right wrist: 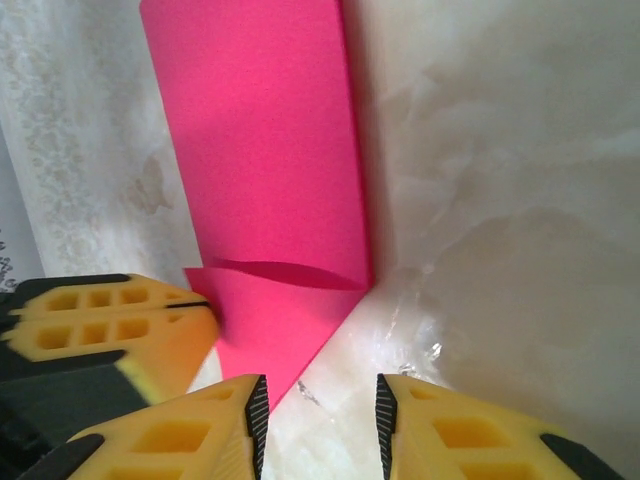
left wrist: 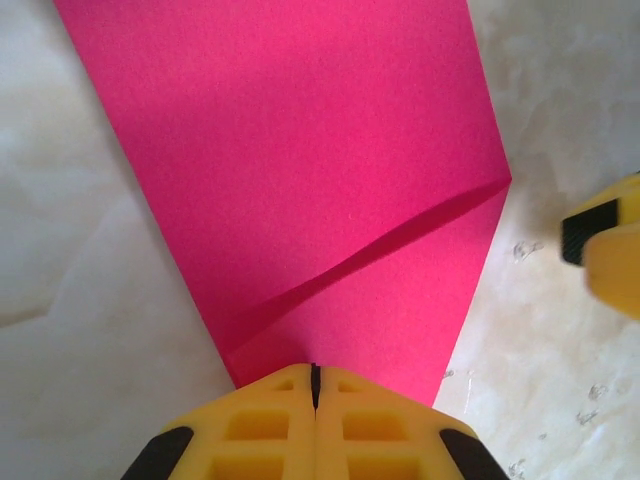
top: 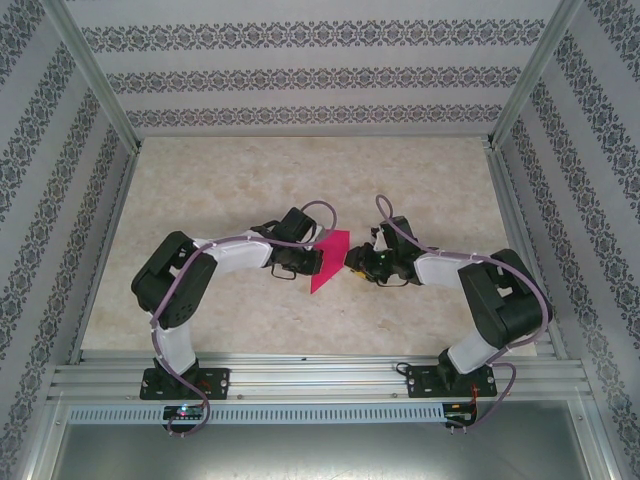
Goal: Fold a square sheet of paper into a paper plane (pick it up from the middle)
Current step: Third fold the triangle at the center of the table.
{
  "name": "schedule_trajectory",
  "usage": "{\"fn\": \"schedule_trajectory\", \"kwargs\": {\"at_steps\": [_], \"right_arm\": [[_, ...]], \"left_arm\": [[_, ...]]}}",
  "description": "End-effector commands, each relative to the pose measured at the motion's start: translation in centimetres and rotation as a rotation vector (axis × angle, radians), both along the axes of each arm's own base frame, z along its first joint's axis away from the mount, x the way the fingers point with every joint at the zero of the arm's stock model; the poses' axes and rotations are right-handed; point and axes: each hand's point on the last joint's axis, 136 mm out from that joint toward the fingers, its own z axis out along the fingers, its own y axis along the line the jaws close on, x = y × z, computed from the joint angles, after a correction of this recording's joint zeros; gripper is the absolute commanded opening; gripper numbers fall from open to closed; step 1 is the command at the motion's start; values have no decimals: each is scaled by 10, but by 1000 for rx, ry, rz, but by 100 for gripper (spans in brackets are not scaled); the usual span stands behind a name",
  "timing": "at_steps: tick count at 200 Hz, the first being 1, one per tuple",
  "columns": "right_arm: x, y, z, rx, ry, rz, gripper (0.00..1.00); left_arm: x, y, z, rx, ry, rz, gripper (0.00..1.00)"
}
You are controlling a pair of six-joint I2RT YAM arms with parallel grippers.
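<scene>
The magenta-pink sheet of paper (top: 331, 258) lies folded on the table between both grippers, with one corner flap turned over along a slanted crease (left wrist: 380, 250). My left gripper (left wrist: 315, 378) is shut on the paper's narrow near end, its yellow fingers pressed together over the pink edge. My right gripper (right wrist: 320, 410) stands open just off the paper's pointed corner (right wrist: 275, 385), with bare table between its pads. In the right wrist view the left gripper (right wrist: 195, 305) pinches the paper's side. The top view has the left gripper (top: 311, 262) and the right gripper (top: 351, 262) facing each other across the paper.
The beige marbled table (top: 300, 180) stretches behind the grippers. Patterned walls (top: 300, 75) and metal frame posts enclose it on three sides. An aluminium rail (top: 320, 380) with both arm bases runs along the near edge.
</scene>
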Motion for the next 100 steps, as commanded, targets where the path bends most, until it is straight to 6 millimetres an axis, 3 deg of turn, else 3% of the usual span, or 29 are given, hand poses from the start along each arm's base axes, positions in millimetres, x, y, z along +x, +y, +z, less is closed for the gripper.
{"fn": "schedule_trajectory", "kwargs": {"at_steps": [1,100], "right_arm": [[6,5,-1,11,2,-6,36],[27,29,4,121,-24,6,38]], "left_arm": [[12,4,10,-38,-35,33,7],[6,11,-24,9,46,30,6]]}}
